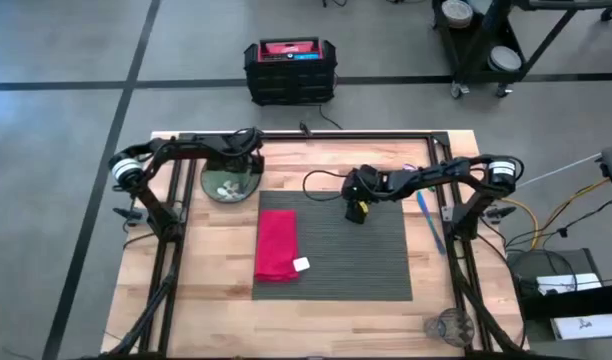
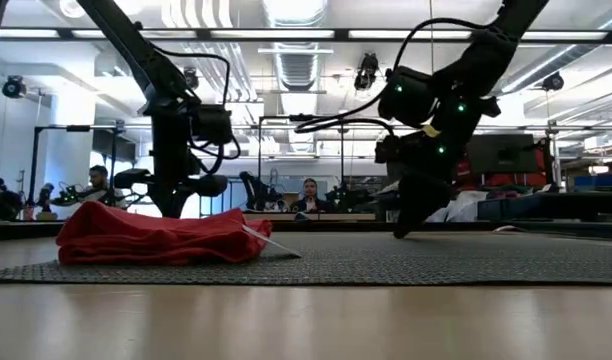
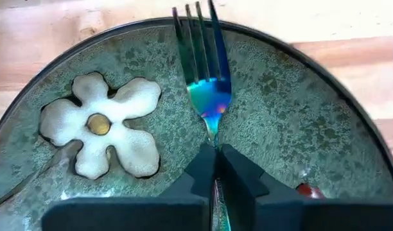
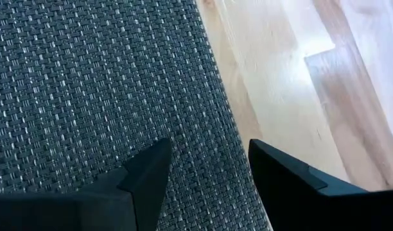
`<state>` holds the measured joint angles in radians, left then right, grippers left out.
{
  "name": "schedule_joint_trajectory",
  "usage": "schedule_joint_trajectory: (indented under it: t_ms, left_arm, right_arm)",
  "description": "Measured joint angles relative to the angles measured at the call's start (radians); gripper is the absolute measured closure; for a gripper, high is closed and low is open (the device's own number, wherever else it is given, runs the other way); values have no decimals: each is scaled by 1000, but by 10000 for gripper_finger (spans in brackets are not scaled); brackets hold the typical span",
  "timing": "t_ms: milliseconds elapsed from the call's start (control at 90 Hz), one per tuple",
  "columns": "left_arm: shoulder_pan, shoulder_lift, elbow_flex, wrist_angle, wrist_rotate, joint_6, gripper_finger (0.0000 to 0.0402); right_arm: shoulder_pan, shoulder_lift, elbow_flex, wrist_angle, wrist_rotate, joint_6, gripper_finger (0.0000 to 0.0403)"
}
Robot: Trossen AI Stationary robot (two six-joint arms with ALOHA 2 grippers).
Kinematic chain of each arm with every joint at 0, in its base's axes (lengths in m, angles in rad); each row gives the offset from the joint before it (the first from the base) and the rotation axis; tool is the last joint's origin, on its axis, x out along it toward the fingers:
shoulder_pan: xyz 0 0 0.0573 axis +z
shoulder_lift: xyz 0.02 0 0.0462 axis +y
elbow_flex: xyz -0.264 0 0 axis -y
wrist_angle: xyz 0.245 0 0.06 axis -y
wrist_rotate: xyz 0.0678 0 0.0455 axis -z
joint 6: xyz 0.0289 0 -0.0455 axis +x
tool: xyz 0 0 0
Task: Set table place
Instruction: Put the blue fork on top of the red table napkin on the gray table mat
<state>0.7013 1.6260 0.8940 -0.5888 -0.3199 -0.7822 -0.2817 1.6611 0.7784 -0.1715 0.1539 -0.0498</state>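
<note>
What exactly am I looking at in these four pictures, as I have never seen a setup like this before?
This is a robot with two dark arms at a wooden table. One picture looks straight down, one looks level across the tabletop, and two come from cameras on the wrists. On the table lie a grey placemat with a red napkin on it, a green flowered plate, a blue utensil beside the mat and a clear glass near the corner. The left end effector, over the plate, is shut on an iridescent fork. The right end effector is open over the placemat's edge, holding nothing.
</note>
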Motion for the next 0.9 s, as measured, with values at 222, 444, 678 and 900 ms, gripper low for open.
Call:
schedule_joint_trajectory:
  t_ms: [222,444,678,900]
  left_arm:
    - [-54,-75,86,-107,-7,-4,401]
    - [-220,-140,197,-277,-13,-68,401]
    - [-534,-145,272,-302,-31,-275,401]
    - [-795,-99,290,-304,-55,-563,401]
  right_arm:
    - [0,0,-1,7,0,-3,204]
    - [0,0,-2,11,0,5,202]
    - [0,1,-3,18,0,4,203]
    - [0,2,-3,26,-3,-7,203]
